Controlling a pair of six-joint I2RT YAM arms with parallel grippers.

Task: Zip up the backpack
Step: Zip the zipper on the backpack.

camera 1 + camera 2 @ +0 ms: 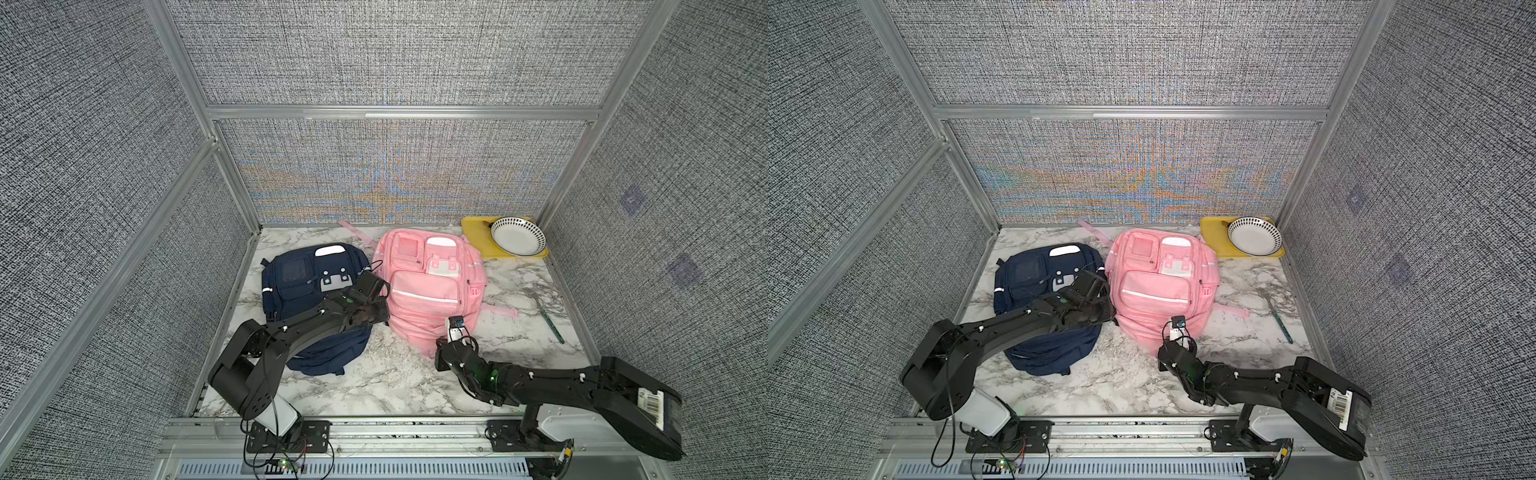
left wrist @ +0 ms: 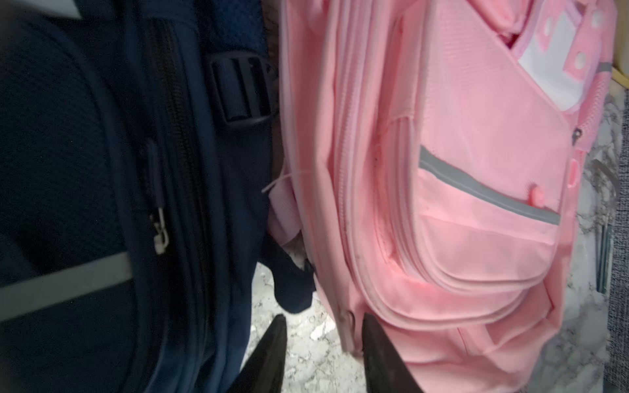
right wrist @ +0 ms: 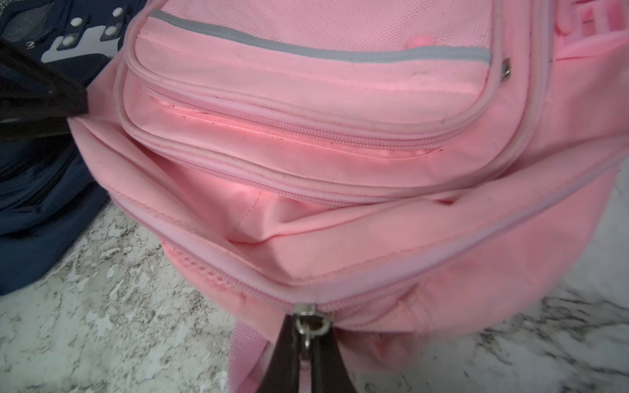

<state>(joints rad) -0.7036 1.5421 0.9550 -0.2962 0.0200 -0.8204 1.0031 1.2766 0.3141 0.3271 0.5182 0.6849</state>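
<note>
A pink backpack [image 1: 428, 291] [image 1: 1158, 291] lies flat mid-table, its top end towards me. My right gripper [image 3: 308, 326] [image 1: 454, 326] is at that near end, shut on the metal zipper pull [image 3: 308, 335] of the main zipper. The zipper teeth run closed to only one side of the slider [image 3: 306, 311]. My left gripper [image 2: 323, 320] is open at the pink backpack's [image 2: 476, 170] left lower edge. One of its fingers [image 2: 374, 340] rests against the pink piping, the other is over bare table. In the right wrist view a left finger [image 3: 51, 98] touches the bag's corner.
A navy backpack [image 1: 299, 282] [image 1: 1025, 282] lies right beside the pink one, under my left arm. At the back right, a yellow tray [image 1: 473, 232] holds a white dotted bowl [image 1: 517, 236]. A fork [image 1: 544, 311] lies on the marble table to the right. Grey walls enclose three sides.
</note>
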